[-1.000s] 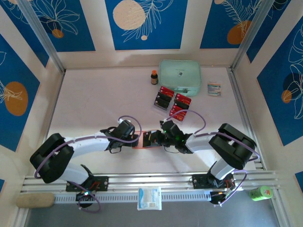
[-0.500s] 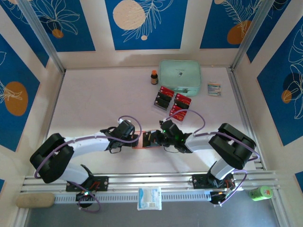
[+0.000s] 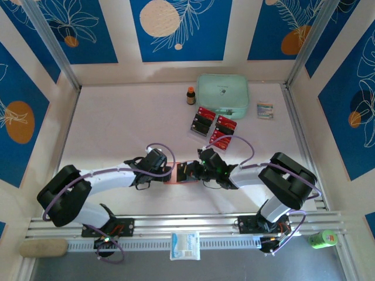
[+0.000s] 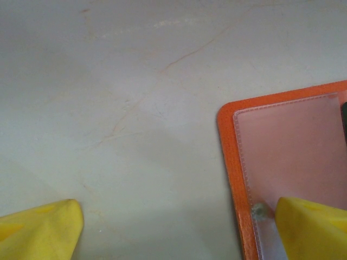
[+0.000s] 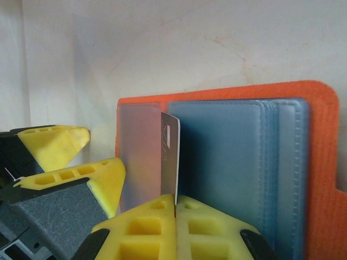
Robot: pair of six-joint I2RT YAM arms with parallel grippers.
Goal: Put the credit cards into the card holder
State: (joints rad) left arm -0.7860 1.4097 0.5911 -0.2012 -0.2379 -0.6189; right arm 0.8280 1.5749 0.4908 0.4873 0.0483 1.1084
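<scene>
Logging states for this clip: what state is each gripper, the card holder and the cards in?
card holder: open, lying flat
left gripper: open, one finger over the holder's clear flap
held card: on edge, between clear flap and blue pockets
right gripper: shut on held card
other cards: lying out, uninserted

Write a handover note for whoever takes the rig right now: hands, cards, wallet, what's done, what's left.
Left hand: open, one finger on the clear flap of the wallet.
Right hand: shut on a card, held on edge at the open wallet, between the clear flap and the blue pockets.
Other cards: far side, beside the green pouch.
Done: wallet open, one card in hand. No seated card can be made out.
Left: push this card into a pocket, then likely bring the others over one at a time.
</scene>
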